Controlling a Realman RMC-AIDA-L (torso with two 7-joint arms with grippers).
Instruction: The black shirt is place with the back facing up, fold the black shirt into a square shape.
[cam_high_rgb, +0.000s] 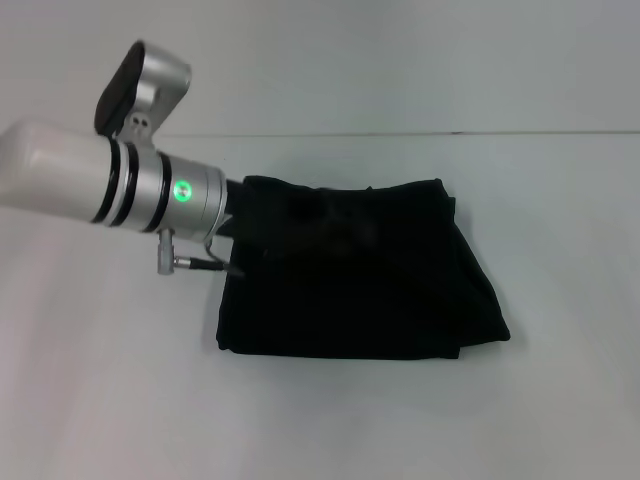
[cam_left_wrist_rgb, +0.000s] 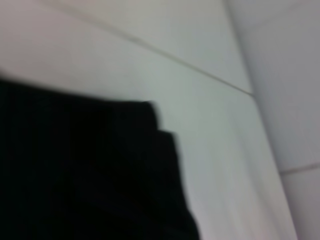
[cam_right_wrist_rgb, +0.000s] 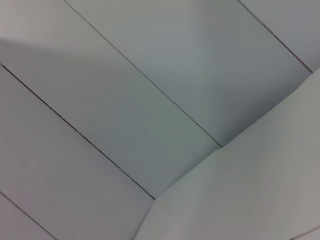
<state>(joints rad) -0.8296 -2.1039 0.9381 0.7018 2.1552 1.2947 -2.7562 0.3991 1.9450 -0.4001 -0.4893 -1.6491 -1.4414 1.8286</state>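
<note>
Black shirt (cam_high_rgb: 360, 275) lies folded into a rough rectangle on the white table (cam_high_rgb: 560, 200).
Largest nearby is the left arm (cam_high_rgb: 110, 180), reaching in over the shirt's far-left corner and hiding it; its gripper is lost against the dark cloth, so I cannot tell its state. No right gripper is in view.

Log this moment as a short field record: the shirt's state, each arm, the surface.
garment: black shirt, lying folded into a compact, roughly rectangular bundle, layered edges showing on its right side
lettering: none visible
surface: white table
left arm: reaches in from the left, its end over the shirt's upper left corner; gripper hidden against the black fabric
left wrist view: shirt edge close below the camera
right arm: not in the head view; its wrist camera shows only pale panels
fold status: appears largely done
</note>
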